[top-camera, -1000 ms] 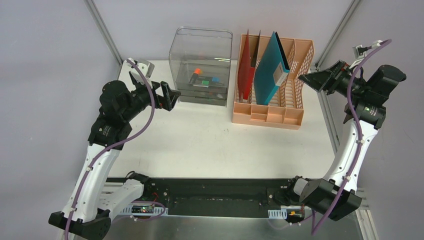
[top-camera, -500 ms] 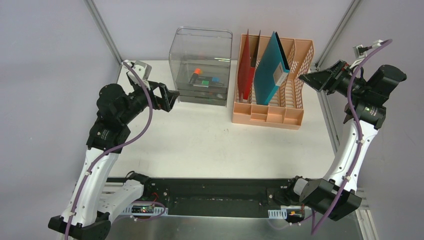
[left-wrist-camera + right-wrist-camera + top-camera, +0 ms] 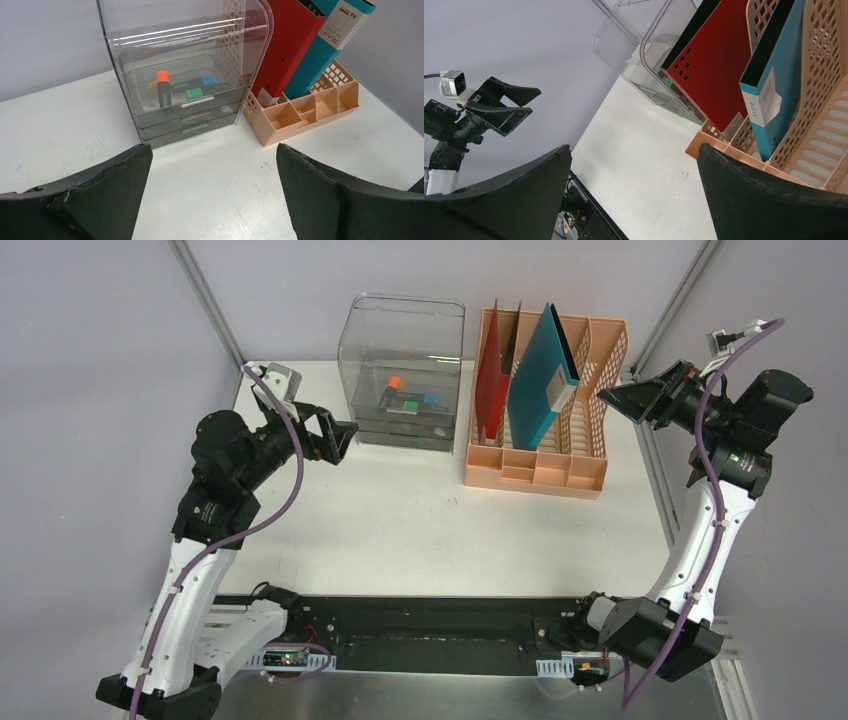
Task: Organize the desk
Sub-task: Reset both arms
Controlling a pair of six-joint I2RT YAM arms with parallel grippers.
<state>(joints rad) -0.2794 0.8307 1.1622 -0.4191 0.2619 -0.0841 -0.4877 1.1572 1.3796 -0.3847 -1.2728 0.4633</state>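
Note:
The desk (image 3: 400,520) is a white tabletop with bare surface across its middle and front. My left gripper (image 3: 338,437) hovers open above its left rear part, just left of the clear drawer box (image 3: 405,370). In the left wrist view the left gripper (image 3: 212,147) holds nothing, with only the desk (image 3: 215,185) between its fingers. At the right edge, my right gripper (image 3: 618,400) is raised beside the peach file rack (image 3: 545,465) and open. In the right wrist view the right gripper (image 3: 634,146) is empty above the desk (image 3: 649,150).
The drawer box (image 3: 185,65) holds an orange-capped marker (image 3: 163,87) and other small items. The rack (image 3: 300,120) carries a red folder (image 3: 490,390) and a teal folder (image 3: 535,380), both upright. Grey walls and aluminium rails edge the desk.
The left arm has drawn back slightly to the left and its wrist has turned a little. The right arm has not moved. Both grippers stay open.

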